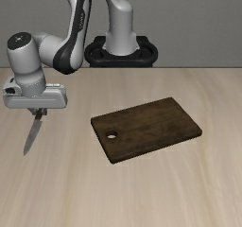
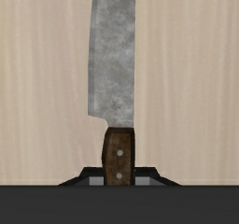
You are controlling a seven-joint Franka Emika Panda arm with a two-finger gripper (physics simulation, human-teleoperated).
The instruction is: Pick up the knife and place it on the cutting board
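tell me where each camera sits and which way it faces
Exterior view: in front of the robot and above, facing it across the pale wooden table; shows the black base, white arm, gripper, and the dark brown rectangular wooden cutting board.
Wrist view: on the hand, looking past the gripper down at the table.
Shared: the brown-handled grey steel knife, clamped by its handle, and the table.
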